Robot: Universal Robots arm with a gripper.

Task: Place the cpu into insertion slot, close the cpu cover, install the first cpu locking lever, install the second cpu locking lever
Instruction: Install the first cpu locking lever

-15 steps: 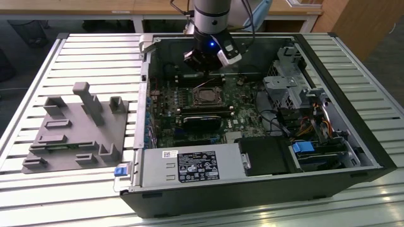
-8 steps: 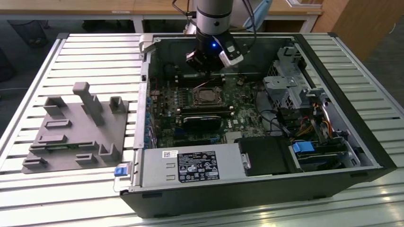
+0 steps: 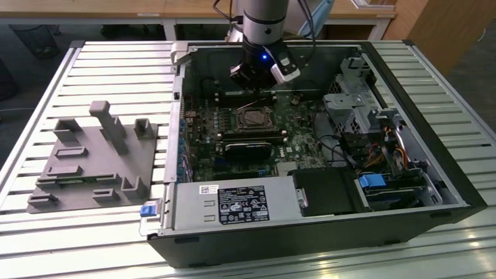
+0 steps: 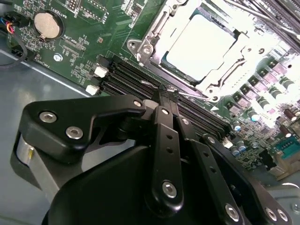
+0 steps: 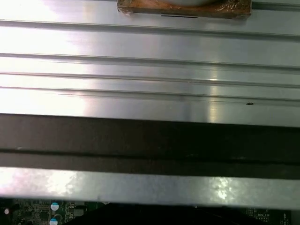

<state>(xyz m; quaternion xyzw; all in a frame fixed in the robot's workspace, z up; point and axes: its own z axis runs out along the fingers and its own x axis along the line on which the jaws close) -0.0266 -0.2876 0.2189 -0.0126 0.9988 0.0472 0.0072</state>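
cpu (image 4: 199,44) silvery, flat, square, seated under cpu cover (image 4: 154,33).

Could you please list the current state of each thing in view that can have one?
cpu: seated in the insertion slot, pale top showing.
cpu cover: closed flat over the chip, framing it.
hand: fingers together, holding nothing, hovering over the memory slots beside the socket.
computer case: lying on its side, side panel off, motherboard exposed.
grey fixture: on the table at the exterior view's left, apart from the case.
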